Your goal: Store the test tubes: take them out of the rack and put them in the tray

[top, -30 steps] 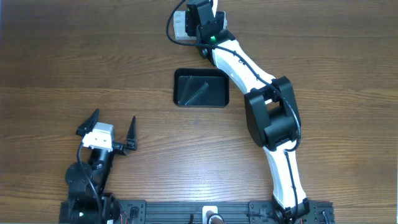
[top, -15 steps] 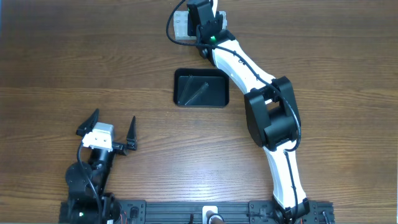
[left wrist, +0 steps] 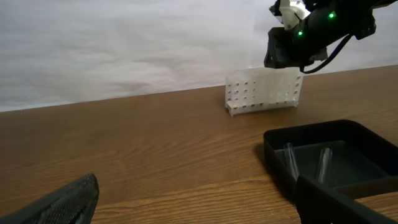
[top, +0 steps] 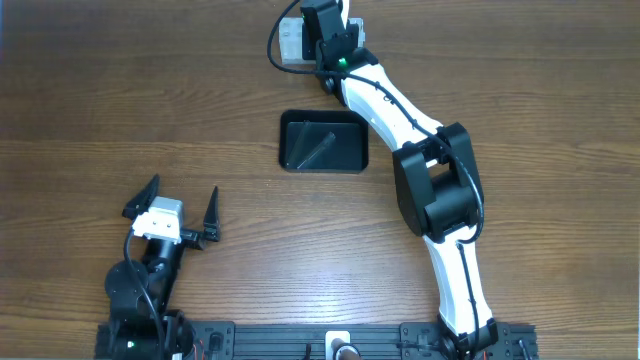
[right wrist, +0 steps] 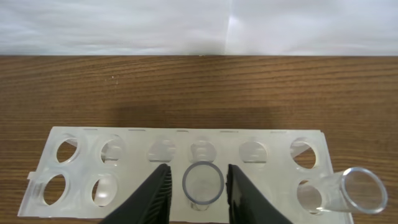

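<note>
The white rack (right wrist: 180, 152) stands at the table's far edge, also seen as the rack (top: 290, 42) and the rack (left wrist: 264, 93). My right gripper (right wrist: 199, 169) hangs right over it, closing, its fingers (right wrist: 158, 193) close on either side of an upright clear test tube (right wrist: 203, 185) in the front row, narrow gaps showing. A second tube (right wrist: 356, 190) leans at the rack's end. The black tray (top: 290, 160) lies nearer, with two clear tubes (left wrist: 323, 163) flat inside. My left gripper (top: 182, 190) sits open and empty at the near left.
The right arm (top: 400, 110) passes along the tray's right side. Bare wooden table (top: 520, 80) spreads around the rack and tray. A white wall (left wrist: 124, 43) rises behind the table's far edge.
</note>
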`<action>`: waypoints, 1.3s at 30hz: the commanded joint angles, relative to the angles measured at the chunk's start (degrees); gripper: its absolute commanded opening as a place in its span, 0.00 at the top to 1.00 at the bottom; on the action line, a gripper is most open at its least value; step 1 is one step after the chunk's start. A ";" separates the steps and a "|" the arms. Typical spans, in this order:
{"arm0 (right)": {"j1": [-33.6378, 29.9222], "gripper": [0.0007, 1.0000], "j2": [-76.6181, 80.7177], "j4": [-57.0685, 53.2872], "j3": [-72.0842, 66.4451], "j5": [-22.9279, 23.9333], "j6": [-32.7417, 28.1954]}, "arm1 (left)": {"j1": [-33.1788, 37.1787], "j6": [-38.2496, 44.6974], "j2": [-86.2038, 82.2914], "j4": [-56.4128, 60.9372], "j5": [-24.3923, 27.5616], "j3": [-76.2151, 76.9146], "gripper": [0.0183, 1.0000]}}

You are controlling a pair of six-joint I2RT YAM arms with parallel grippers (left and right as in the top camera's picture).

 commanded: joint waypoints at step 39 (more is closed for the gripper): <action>-0.42 0.91 -16.22 -1.95 1.60 1.38 -4.07 | 0.44 0.57 -0.46 -0.04 0.94 -0.26 0.00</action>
